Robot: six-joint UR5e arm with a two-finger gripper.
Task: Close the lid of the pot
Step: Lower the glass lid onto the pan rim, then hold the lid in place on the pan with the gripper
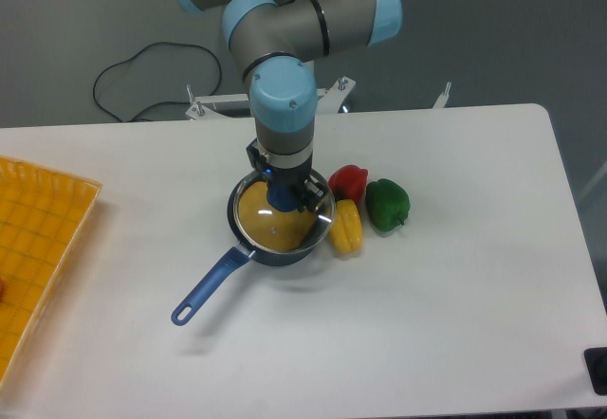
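- Spanning the whole scene, the white surface (455, 324) carried everything, with a yellow tray (38, 248) at its left edge.
- The pot (248, 239) sat near the middle, its handle pointing toward the lower left.
- The lid (283, 225) was directly above the pot, covering the yellow food.
- The end effector (284, 196) was clamped on the lid's knob.
- Red (349, 181), green (387, 204) and yellow (345, 229) peppers lay just right of the pot.

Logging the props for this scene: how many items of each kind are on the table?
Bell peppers: 3, red, yellow, green
Dark blue saucepan: 1
Round glass lid: 1
Yellow mesh tray: 1
Total: 6
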